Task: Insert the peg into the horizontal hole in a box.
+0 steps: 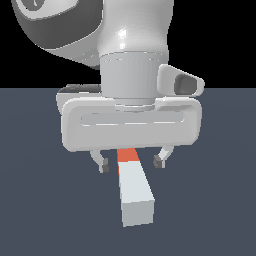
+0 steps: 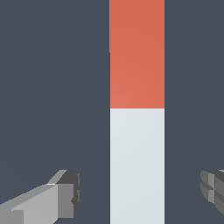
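Note:
The peg [image 1: 134,189] lies flat on the dark floor, its pale grey-white end toward the camera and its orange-red end under the hand. In the wrist view the peg [image 2: 137,131] runs lengthwise between the fingers, orange-red part farther along. My gripper [image 1: 132,162] is open and hovers just above the peg, one fingertip [image 1: 104,165] on each side, not touching it. In the wrist view my gripper [image 2: 142,192] straddles the white part with clear gaps to both pads. The box and its hole are out of view.
The robot's wrist and hand [image 1: 132,120] fill the upper exterior view and hide what lies behind. The dark blue-grey floor [image 1: 210,210] surrounds the peg.

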`<state>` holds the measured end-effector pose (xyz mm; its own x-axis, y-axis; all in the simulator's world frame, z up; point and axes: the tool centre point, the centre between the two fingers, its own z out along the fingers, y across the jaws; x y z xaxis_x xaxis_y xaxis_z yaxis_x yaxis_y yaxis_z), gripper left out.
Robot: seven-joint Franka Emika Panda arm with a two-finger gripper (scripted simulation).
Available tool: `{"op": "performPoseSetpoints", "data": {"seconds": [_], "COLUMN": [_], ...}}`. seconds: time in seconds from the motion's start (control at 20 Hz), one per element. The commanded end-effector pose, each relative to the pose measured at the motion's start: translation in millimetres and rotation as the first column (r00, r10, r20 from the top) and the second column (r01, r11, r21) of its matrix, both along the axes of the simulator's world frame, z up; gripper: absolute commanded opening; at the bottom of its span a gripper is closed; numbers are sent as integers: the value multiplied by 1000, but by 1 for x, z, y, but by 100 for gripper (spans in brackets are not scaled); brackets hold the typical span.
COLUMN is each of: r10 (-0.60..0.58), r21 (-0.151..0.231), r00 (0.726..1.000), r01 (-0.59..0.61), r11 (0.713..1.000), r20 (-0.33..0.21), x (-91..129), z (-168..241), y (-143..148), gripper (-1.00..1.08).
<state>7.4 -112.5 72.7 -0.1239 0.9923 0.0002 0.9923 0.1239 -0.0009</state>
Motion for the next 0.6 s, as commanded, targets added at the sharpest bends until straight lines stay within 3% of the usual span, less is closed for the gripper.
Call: {"op": "performPoseSetpoints", "data": {"seconds": [0.0, 0.55], "r10": [0, 3], "r21": [0, 0], "r00": [1000, 1000], "r01": [0, -3], "r11": [1000, 1000], "r20": [0, 1], "x": [0, 0], "z": [-3, -46], "y": [0, 0], "gripper": [100, 100]}}
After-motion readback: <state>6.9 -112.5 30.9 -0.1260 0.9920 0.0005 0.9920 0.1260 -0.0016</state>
